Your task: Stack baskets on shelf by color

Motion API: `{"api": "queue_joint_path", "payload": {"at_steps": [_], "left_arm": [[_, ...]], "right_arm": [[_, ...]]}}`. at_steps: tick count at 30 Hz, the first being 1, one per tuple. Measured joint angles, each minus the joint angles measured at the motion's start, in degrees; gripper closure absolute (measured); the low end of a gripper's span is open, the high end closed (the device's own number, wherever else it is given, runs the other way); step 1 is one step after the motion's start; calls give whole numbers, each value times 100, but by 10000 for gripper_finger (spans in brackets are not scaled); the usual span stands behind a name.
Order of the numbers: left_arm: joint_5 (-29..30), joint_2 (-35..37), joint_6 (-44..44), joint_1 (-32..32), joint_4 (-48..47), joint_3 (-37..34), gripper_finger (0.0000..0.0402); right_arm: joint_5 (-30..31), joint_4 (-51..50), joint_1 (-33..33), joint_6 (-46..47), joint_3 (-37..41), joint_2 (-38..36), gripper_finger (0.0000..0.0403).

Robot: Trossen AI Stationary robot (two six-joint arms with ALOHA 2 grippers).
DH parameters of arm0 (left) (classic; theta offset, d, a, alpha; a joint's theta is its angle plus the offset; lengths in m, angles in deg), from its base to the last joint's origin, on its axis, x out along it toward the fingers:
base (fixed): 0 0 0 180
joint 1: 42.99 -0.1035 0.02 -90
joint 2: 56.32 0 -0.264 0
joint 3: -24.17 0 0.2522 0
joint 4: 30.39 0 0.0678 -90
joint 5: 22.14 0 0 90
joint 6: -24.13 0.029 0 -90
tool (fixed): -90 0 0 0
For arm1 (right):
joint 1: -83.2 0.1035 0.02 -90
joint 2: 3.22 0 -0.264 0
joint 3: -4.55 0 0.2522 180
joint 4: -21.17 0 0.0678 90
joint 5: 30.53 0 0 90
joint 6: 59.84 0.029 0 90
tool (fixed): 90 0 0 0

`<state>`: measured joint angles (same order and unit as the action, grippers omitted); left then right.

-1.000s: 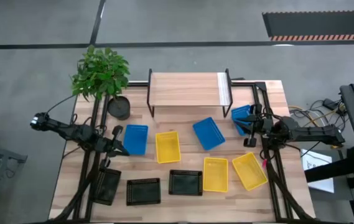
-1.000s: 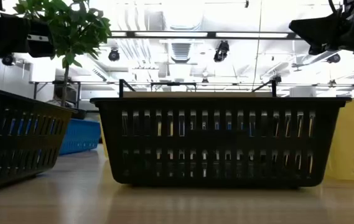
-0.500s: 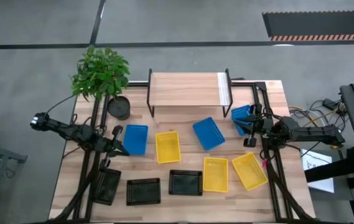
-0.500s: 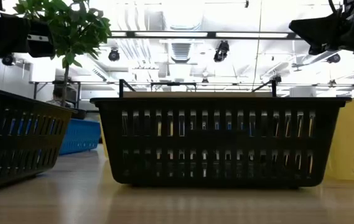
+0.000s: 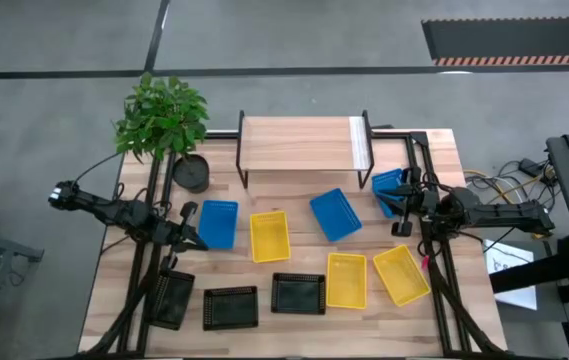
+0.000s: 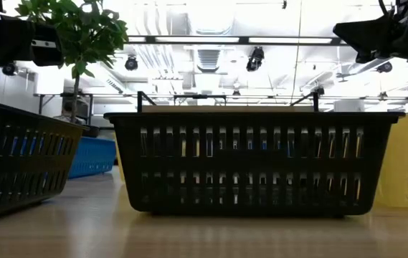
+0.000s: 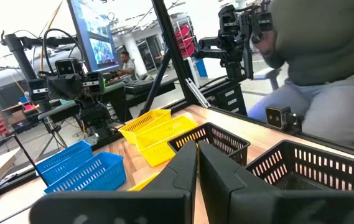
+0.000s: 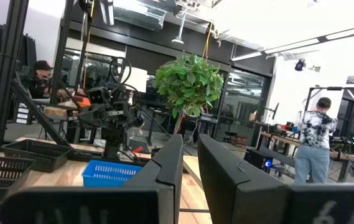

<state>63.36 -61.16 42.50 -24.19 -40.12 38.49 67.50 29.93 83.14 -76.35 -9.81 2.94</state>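
The light wood tabletop [image 5: 434,150] stood on grey floor, a potted plant [image 5: 164,115] at its far left corner. The shelf [image 5: 299,145] ran crosswise at the far edge, top bare. Nine baskets [image 5: 270,236] lay loose in front, mostly lengthwise front-to-back. The left gripper [image 5: 196,240] was closed, empty, beside a blue basket [image 5: 218,223]. The right gripper [image 5: 396,195] sat over another blue basket [image 5: 388,185], mostly hidden; its fingers nearly together, any hold unclear.

Upper left of the high view: a leafy green artificial plant [image 5: 162,113] rising over its round dark pot [image 5: 191,173], which stands on the light wooden tabletop [image 5: 444,152]. At right edge, tangled cables [image 5: 509,172] lie on grey floor. The right wrist view shows a standing person in a patterned shirt [image 8: 316,149].
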Motion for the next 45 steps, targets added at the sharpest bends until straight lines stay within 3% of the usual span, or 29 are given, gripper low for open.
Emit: {"api": "queue_joint_path", "payload": {"at_steps": [18,20,22,24,29,36,39,45], "left_arm": [[35,-2,7,-2,-7,0,402],[91,-2,9,-2,11,0,402],[133,-2,5,-2,164,0,402],[117,-2,-46,1,366,0,402],[-142,-59,-931,4,1129,0,402],[-151,-81,-1127,4,1742,0,402],[-416,-261,-1198,7,1808,-2,402],[-555,-632,-771,9,1970,4,402]], "right_arm": [[-1,0,2,6,2,0,360],[-68,-6,2,545,0,0,360],[-180,-30,2,1827,-1,-2,360],[89,3,2,2656,0,0,360],[998,6,0,3205,-1,-2,360],[1004,-3,0,2998,-1,-2,360],[1006,3,0,2905,1,-2,360],[990,9,2,3001,-1,35,360]]}}
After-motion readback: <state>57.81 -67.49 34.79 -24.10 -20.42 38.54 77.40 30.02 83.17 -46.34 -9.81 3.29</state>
